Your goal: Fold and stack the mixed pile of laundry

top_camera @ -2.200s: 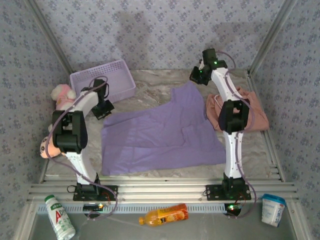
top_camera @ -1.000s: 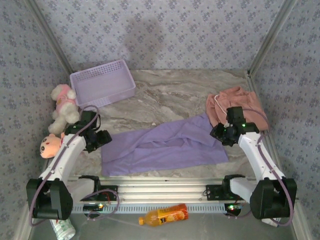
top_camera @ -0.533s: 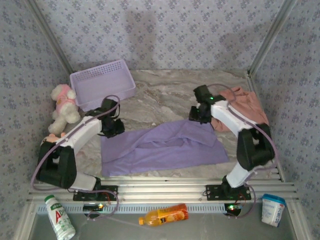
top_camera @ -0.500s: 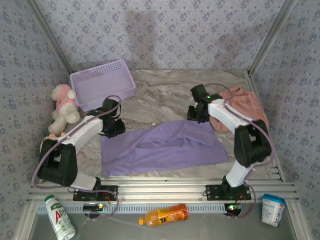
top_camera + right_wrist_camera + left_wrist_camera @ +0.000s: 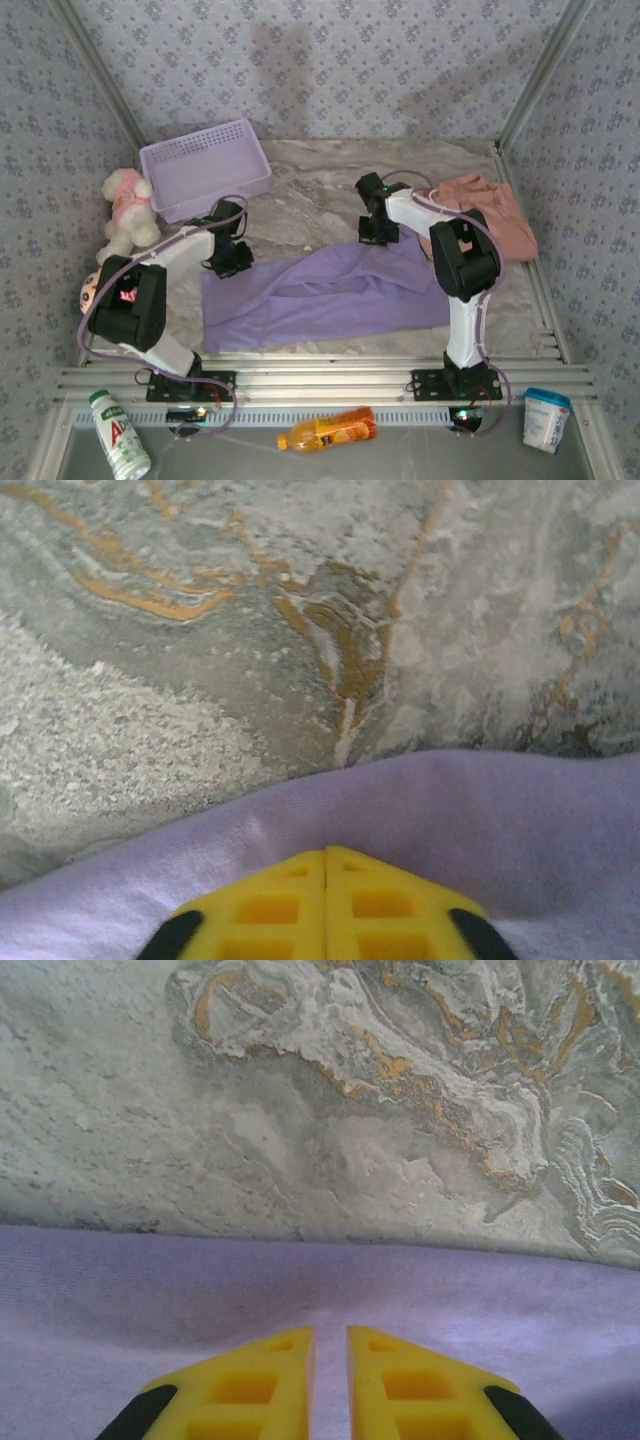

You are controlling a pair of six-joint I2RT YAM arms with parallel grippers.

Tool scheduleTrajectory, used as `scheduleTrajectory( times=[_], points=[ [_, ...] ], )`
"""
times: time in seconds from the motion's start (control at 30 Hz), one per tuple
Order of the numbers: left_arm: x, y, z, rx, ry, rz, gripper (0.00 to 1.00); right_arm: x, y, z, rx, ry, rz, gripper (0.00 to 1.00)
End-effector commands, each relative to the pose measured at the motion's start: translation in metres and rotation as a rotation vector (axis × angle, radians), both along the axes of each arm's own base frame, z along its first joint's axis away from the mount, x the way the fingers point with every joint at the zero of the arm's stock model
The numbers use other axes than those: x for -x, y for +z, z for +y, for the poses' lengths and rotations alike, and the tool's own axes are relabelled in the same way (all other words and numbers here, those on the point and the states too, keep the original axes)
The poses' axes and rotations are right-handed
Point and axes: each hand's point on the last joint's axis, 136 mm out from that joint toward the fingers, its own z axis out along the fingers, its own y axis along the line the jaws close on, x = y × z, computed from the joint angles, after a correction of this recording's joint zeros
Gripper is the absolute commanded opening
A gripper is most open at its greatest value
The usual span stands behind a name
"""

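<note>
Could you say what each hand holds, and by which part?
Neither clearly holds the T-shirt; both are at its far edge: left hand at the left end, right hand further right.

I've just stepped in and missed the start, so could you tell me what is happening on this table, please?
A robot is folding laundry. A purple T-shirt lies folded over on the marble table. The left end effector is nearly shut over its far left corner; the right end effector is fully shut at its far edge, whether on cloth is unclear. A pink garment lies crumpled to the right.
</note>
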Motion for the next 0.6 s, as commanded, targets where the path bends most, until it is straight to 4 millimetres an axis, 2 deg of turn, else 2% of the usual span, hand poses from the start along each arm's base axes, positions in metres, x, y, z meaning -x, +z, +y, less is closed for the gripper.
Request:
scheduleTrajectory(
  times=[0.0, 0.17, 0.27, 0.37, 0.4, 0.43, 0.47, 0.5, 0.57],
  points=[
    [-0.004, 0.002, 0.005, -0.023, 0.008, -0.008, 0.17, 0.006, 0.023, -0.006, 0.013, -0.019, -0.013, 0.01],
    [-0.005, 0.002, 0.008, -0.027, 0.004, -0.010, 0.17, 0.021, 0.053, -0.016, 0.021, -0.037, -0.061, 0.00],
    [-0.006, 0.004, 0.010, -0.033, 0.000, -0.016, 0.17, 0.044, 0.065, -0.023, 0.051, -0.045, -0.063, 0.00],
    [-0.005, 0.005, 0.011, -0.039, -0.008, -0.021, 0.17, 0.085, 0.068, -0.019, 0.052, -0.020, -0.035, 0.00],
    [-0.005, 0.005, 0.011, -0.040, -0.010, -0.022, 0.17, 0.101, 0.068, -0.010, 0.019, -0.021, -0.022, 0.00],
    [-0.006, 0.006, 0.012, -0.041, -0.012, -0.024, 0.17, 0.126, 0.058, -0.006, 0.006, -0.011, 0.020, 0.00],
    [-0.005, 0.006, 0.012, -0.043, -0.015, -0.022, 0.17, 0.142, 0.056, -0.002, -0.004, -0.006, 0.039, 0.04],
    [-0.005, 0.006, 0.012, -0.043, -0.022, -0.020, 0.18, 0.160, 0.054, -0.001, -0.003, -0.008, 0.064, 0.16],
    [-0.005, 0.007, 0.012, -0.047, -0.028, -0.018, 0.19, 0.181, 0.054, -0.005, -0.010, -0.028, 0.084, 0.20]
  ],
)
